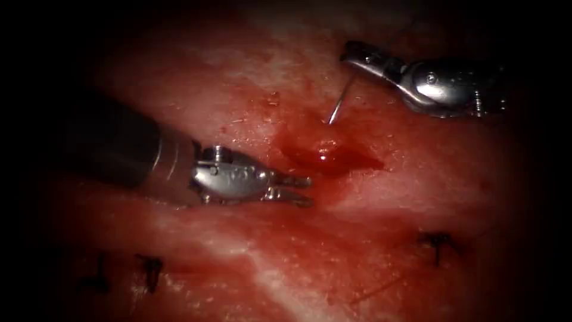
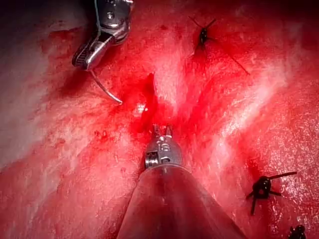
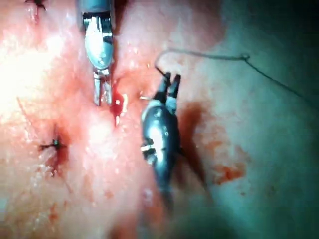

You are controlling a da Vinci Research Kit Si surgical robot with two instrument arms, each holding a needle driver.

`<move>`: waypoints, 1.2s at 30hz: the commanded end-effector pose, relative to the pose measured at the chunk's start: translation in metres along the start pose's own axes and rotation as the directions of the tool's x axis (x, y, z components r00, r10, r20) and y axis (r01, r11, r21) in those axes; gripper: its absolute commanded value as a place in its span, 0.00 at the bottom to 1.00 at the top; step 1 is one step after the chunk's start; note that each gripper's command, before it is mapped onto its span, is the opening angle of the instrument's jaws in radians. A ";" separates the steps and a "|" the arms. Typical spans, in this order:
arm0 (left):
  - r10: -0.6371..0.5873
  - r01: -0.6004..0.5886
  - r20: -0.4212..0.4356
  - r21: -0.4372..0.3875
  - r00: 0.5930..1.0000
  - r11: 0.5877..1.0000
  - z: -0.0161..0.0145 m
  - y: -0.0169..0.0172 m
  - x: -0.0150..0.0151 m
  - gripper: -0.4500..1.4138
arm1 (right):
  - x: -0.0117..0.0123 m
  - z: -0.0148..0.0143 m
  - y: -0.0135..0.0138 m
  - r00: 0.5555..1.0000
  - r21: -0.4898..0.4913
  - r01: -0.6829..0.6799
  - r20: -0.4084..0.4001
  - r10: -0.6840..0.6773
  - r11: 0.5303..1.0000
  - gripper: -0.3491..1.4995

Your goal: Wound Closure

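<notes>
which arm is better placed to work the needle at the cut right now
Right. The right tool already holds the needle, its tip near the cut. The left tool holds nothing, fingers slightly apart beside the cut.

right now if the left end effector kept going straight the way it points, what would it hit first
Probably the red fluid pooled in the cut, just ahead of the left end effector, whose jaws are slightly apart and empty. Depth is unclear. The right end effector holds the needle farther off.
</notes>
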 end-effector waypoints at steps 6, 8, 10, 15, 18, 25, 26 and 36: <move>0.000 0.000 0.001 -0.004 1.000 1.000 0.0005 0.0006 -0.0004 0.20 | -0.0009 0.0012 -0.0011 0.990 0.027 -0.130 0.061 0.128 0.991 0.00; -0.001 0.001 0.001 -0.006 1.000 1.000 0.0004 0.0006 -0.0003 0.20 | -0.0012 0.0014 -0.0014 0.985 0.038 -0.155 0.076 0.152 0.987 0.00; -0.002 0.002 0.001 -0.008 1.000 1.000 0.0000 0.0006 -0.0002 0.21 | -0.0014 0.0015 -0.0016 0.985 0.050 -0.152 0.084 0.148 0.987 0.00; -0.004 0.004 0.000 -0.010 1.000 1.000 -0.0008 0.0006 0.0001 0.21 | -0.0018 0.0017 -0.0023 0.986 0.095 -0.149 0.094 0.140 0.984 0.00; -0.004 0.004 0.000 -0.007 1.000 1.000 -0.0011 0.0005 0.0001 0.21 | -0.0019 0.0018 -0.0028 0.986 0.122 -0.148 0.101 0.136 0.981 0.00; -0.003 0.003 0.000 -0.006 1.000 1.000 -0.0014 0.0005 0.0000 0.22 | -0.0018 0.0018 -0.0039 0.969 0.160 -0.235 0.122 0.217 0.959 0.00; -0.003 0.003 0.003 -0.006 1.000 1.000 -0.0013 0.0005 0.0000 0.22 | -0.0018 0.0018 -0.0039 0.958 0.164 -0.276 0.133 0.256 0.947 0.00; -0.002 0.002 0.006 -0.005 1.000 1.000 -0.0013 0.0005 -0.0001 0.22 | -0.0027 0.0024 -0.0050 0.866 0.209 -0.489 0.231 0.443 0.847 0.00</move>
